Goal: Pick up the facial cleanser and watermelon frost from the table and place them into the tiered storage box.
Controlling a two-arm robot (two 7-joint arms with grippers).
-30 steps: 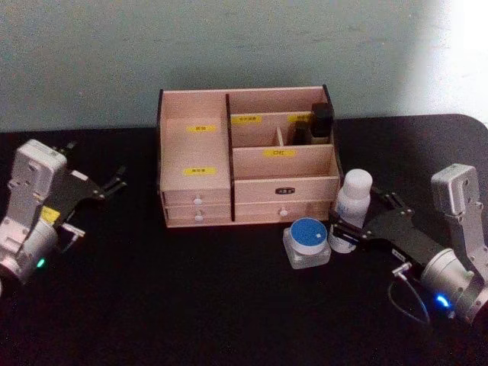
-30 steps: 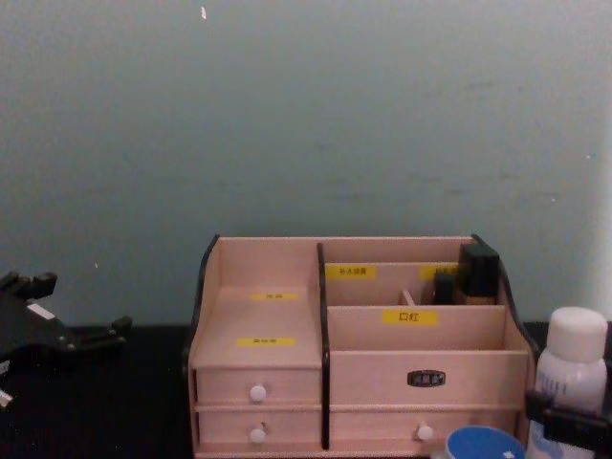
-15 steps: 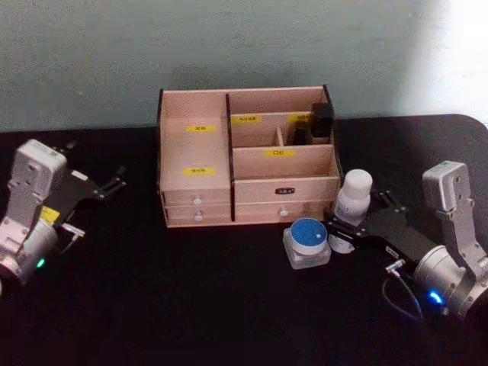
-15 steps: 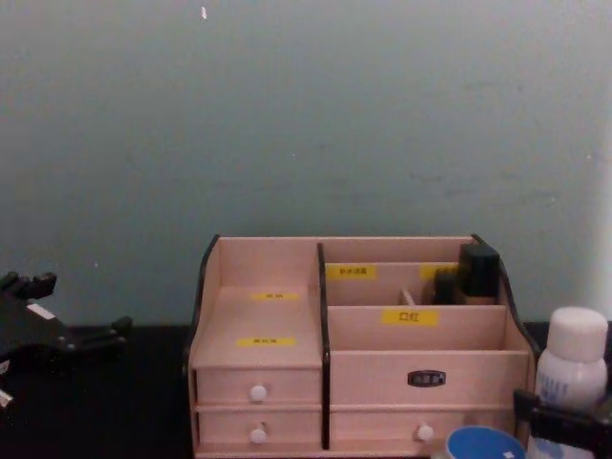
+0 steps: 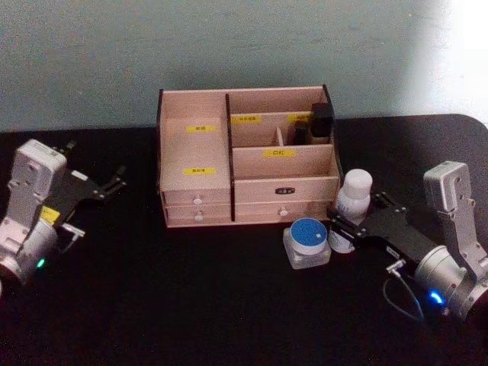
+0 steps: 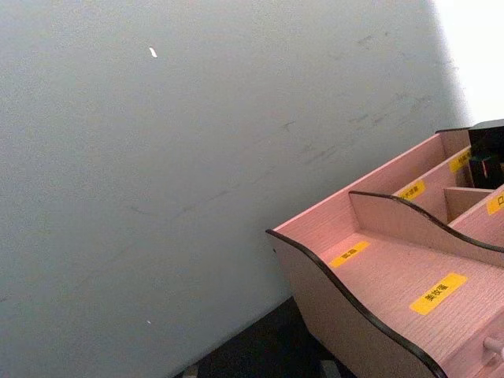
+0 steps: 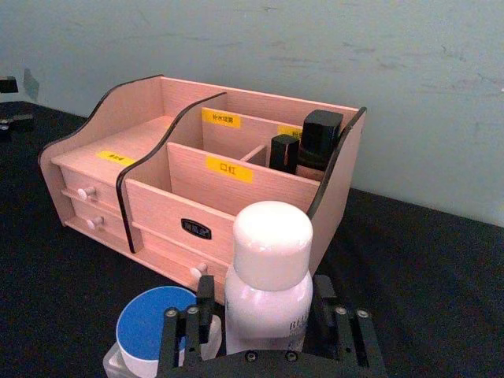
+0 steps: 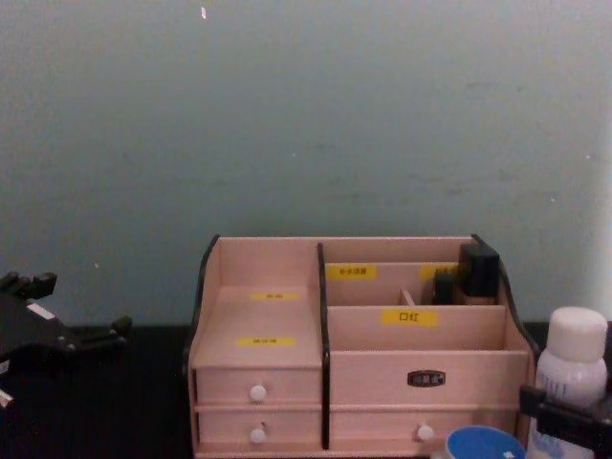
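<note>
A white bottle with a white cap [image 5: 353, 197] [image 7: 268, 268] [image 8: 574, 359] stands on the black table just right of the tiered storage box [image 5: 195, 152] [image 7: 98, 138] [image 8: 268, 287] [image 6: 378, 276]. In front of it sits a clear jar with a blue lid [image 5: 307, 240] [image 7: 153, 323] [image 8: 483, 445]. I cannot tell which is the facial cleanser and which the watermelon frost. My right gripper [image 5: 352, 223] [image 7: 264, 319] straddles the bottle's lower body, open, with a finger close on each side. Open and idle at the far left is my left gripper [image 5: 95, 166] [image 8: 57, 325].
Two dark lipstick-like cases [image 5: 320, 120] [image 7: 307, 142] stand in the box's back right compartment. The box's left stepped compartments hold nothing. A grey-green wall rises right behind the box. Black tabletop [image 5: 191, 297] lies bare in front of the box and between the arms.
My right arm shifted slightly and its fingers settled closer around the bottle's lower body. The bottle, jar and left arm stayed where they were.
</note>
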